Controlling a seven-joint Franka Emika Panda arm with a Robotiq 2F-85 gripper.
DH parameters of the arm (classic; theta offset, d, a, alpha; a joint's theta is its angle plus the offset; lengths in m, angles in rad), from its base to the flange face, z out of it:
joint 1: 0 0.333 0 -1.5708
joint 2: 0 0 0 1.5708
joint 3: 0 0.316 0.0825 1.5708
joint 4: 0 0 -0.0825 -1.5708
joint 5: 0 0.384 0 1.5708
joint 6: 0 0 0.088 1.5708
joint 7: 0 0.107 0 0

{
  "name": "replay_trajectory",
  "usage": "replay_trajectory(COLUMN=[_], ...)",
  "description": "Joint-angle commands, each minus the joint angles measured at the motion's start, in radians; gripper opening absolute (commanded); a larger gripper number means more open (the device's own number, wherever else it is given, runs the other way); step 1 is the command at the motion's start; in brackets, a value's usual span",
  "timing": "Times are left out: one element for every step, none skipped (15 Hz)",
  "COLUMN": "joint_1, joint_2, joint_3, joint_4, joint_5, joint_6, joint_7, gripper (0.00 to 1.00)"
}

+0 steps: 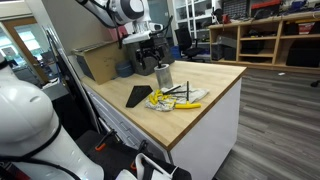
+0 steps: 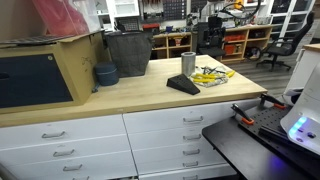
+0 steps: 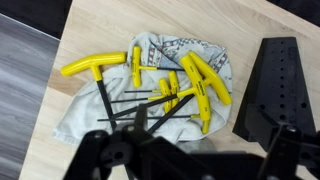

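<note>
Wrist view: hex keys (image 3: 168, 92) (yellow) ahead of hand (image 3: 185, 155)

I see a cardboard box (image 2: 78, 62) at one end of the bench (image 2: 130, 95), close to its front edge, with a dark panel on the side facing the front edge. A dark bin (image 2: 128, 55) stands just beside it along the back edge. A blue canister (image 2: 105, 74) sits in front of where the two meet. White drawers (image 2: 60, 135) fill the bench's front. Beyond the bench are wooden shelves (image 1: 265, 40) and a black chair (image 2: 285, 45).
</note>
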Motion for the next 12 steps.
replay_trajectory(joint_1=[-0.008,-0.008,-0.008,-0.008,-0.008,-0.006,-0.004,-0.003,-0.002,-0.001,-0.002,-0.002], joint_2=[0.0,0.0,0.0,0.0,0.0,0.007,0.013,0.013,0.009,0.009,0.008,0.009], joint_3=[0.008,0.008,0.008,0.008,0.008,0.01,0.012,0.014,0.016,0.018,0.02,0.02], joint_4=[0.002,0.002,0.002,0.002,0.002,0.002,0.001,-0.007,-0.028,-0.042,-0.067,-0.091], joint_5=[0.0,0.0,0.0,0.0,0.0,-0.002,-0.002,-0.009,-0.023,-0.027,-0.026,-0.033], joint_6=[-0.003,-0.003,-0.003,-0.003,-0.003,0.007,0.016,0.022,0.046,0.063,0.091,0.128], joint_7=[0.0,0.0,0.0,0.0,0.0,0.007,0.015,0.025,0.038,0.041,0.041,0.044], gripper=[1.0,1.0,1.0,1.0,1.0,1.0,1.0,1.0,1.0,1.0,1.0,1.0])
